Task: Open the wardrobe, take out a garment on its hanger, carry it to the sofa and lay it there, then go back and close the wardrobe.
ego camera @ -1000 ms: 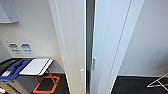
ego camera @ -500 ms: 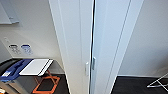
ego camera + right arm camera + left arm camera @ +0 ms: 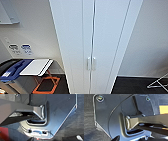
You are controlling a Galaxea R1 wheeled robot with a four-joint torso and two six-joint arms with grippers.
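Observation:
The wardrobe stands straight ahead in the head view, tall, narrow and white. Its two flat doors meet along a thin seam, and the pair of small white vertical handles sit side by side low on the doors. The shut doors hide whatever is inside. Both wrist views look down past the robot's own dark plate and jointed bar onto dark carpet.
Left of the wardrobe stands a dark bin with a blue lid, with a white-topped stand with orange legs on the floor beside it. A thin metal rack lies on the dark floor at the right. White walls flank the wardrobe.
The dark gap between the wardrobe doors has narrowed to a thin seam, and the two handles have come together.

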